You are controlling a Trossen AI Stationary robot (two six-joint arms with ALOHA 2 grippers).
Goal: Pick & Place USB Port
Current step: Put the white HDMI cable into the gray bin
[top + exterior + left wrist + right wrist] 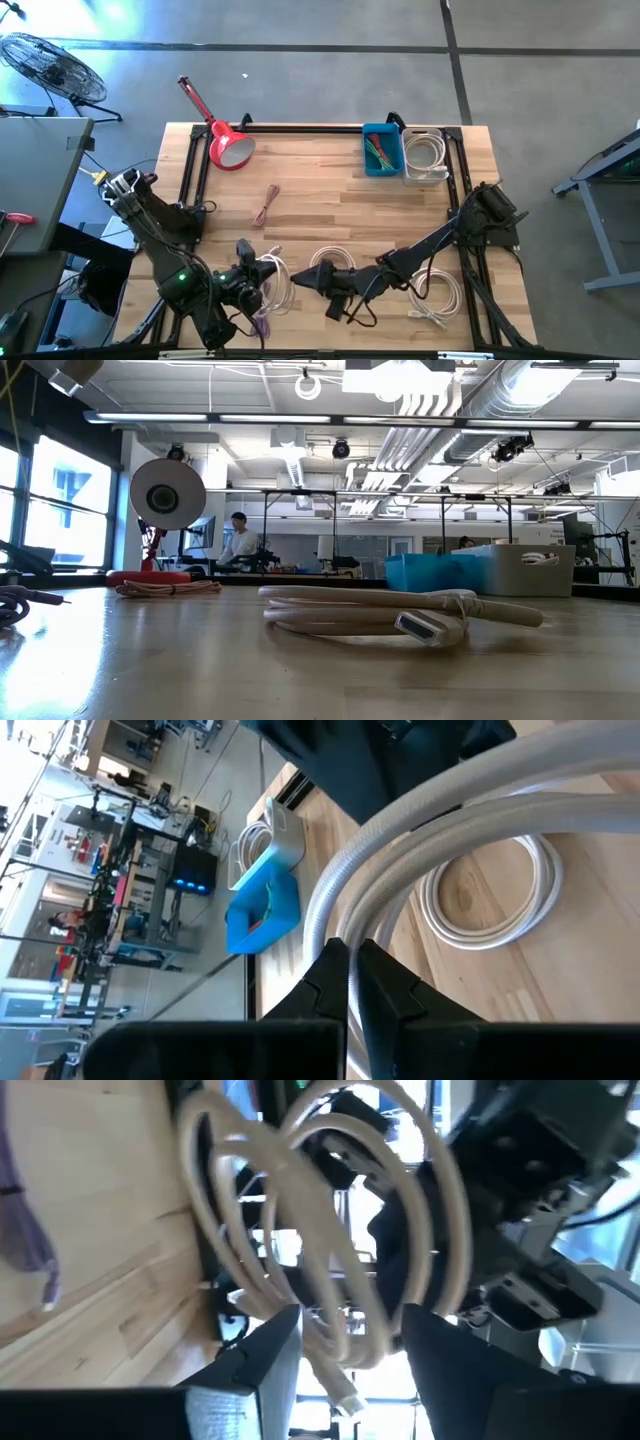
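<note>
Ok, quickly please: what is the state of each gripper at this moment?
Left gripper: closed on a white cable.
Right gripper: open around the coiled white cable held up by the left arm, not gripping it.

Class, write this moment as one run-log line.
left gripper: shut on white cable, lifted | right gripper: open, facing it | blue bin: far edge | coil: on table

Two dark jointed arms, black fingers (pixel 385 990)
</note>
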